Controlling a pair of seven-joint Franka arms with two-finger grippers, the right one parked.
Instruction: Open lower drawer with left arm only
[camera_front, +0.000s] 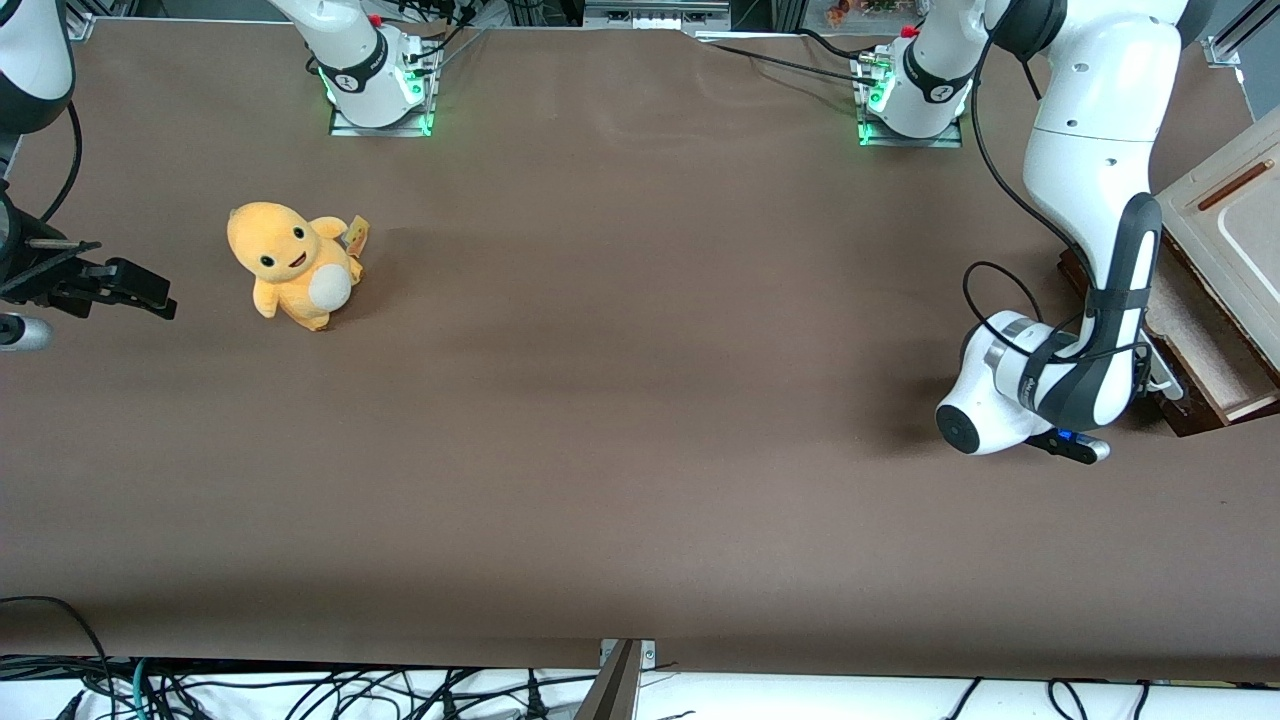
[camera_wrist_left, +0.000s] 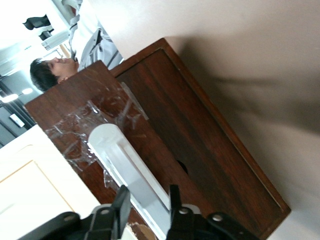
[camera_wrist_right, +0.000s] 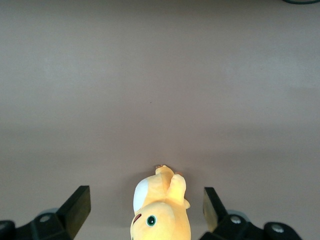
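Observation:
The left arm (camera_front: 1095, 210) bends down to the cabinet at its end of the table. In the left wrist view my gripper (camera_wrist_left: 149, 191) is shut on the lower drawer's long white bar handle (camera_wrist_left: 127, 162), one black finger against each side of it. Under the handle shows the glossy dark brown drawer front (camera_wrist_left: 200, 135), with clear tape stuck on the wood beside it. In the front view the lower drawer (camera_front: 1205, 345) stands pulled out from the cabinet, its pale inside showing. The arm's wrist hides the gripper there.
The pale beige cabinet top (camera_front: 1235, 235) with a reddish-brown bar sits above the drawer. A yellow plush toy (camera_front: 293, 262) stands on the brown table toward the parked arm's end. A person (camera_wrist_left: 55, 67) shows past the cabinet in the left wrist view.

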